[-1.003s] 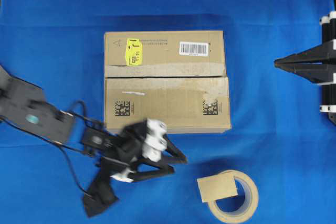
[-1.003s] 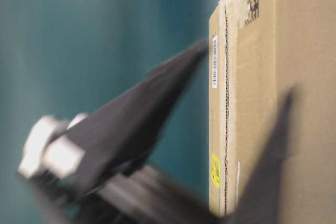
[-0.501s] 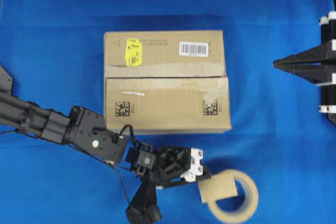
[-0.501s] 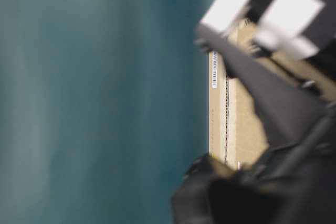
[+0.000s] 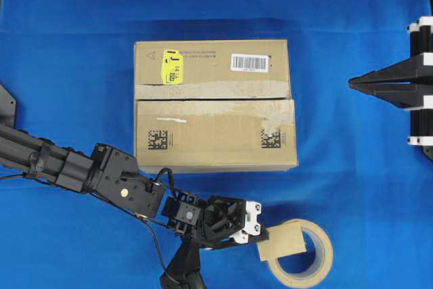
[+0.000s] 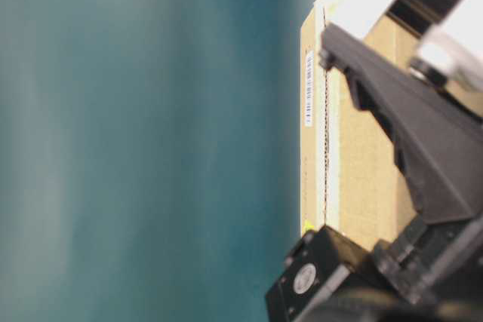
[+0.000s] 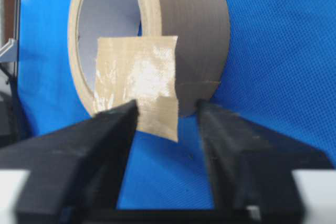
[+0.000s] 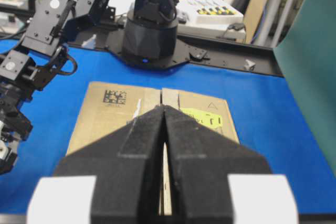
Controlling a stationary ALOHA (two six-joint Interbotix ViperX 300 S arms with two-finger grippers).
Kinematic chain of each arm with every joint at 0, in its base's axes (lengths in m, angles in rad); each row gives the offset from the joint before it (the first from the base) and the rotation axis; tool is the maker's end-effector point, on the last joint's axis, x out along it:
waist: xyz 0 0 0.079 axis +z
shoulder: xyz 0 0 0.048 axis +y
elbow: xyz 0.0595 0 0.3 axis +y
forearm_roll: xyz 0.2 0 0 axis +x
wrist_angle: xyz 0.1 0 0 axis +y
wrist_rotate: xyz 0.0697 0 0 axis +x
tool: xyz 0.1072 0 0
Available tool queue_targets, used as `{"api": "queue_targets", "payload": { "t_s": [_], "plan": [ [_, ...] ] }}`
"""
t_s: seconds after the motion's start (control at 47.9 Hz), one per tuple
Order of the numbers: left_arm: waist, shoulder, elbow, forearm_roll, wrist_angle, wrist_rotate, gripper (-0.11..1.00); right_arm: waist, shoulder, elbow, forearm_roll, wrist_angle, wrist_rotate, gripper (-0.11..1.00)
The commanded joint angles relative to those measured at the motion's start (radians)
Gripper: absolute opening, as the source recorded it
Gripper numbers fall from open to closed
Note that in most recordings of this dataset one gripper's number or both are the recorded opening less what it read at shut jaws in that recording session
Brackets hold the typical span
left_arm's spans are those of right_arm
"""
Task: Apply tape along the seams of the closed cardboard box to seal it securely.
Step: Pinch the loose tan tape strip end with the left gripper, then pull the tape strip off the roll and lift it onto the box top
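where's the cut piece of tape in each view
Overhead exterior: the tape is at bottom right, on the tape roll, just right of the left tool.
Table-level exterior: not in view.
Left wrist: upper centre, against the roll's face, its lower edge between the open fingers.
Right wrist: not in view.
Shared landmark: the tape roll, seen in the overhead and left wrist views.

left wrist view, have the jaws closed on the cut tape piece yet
No, the left gripper is open, its jaws on either side of the tape with gaps showing.
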Motion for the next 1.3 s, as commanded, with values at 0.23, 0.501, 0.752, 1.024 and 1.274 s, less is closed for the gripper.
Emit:
{"api": "queue_targets", "payload": {
  "t_s": [0.23,0.501,0.752,1.024,1.274],
  "plan": [
    [0.011,-0.02,-0.014,-0.009,-0.003,-0.005,0.0,-0.002,0.009,-0.021,-0.002,-0.015,0.0,0.0],
    [0.014,-0.063,0.0,-0.011,0.009,-0.018,0.0,0.005,0.017,-0.02,-0.002,-0.012,0.005,0.0],
    [0.018,-0.204,-0.021,-0.011,0.101,0.006,0.0,0.011,0.021,-0.021,-0.002,-0.015,0.006,0.0],
    [0.048,-0.298,-0.012,-0.011,0.144,0.094,0.0,0.011,0.025,-0.026,0.0,-0.014,0.008,0.0],
    [0.112,-0.387,0.063,-0.011,0.143,0.109,0.0,0.011,0.026,-0.028,0.0,-0.028,0.008,0.0]
  ]
}}
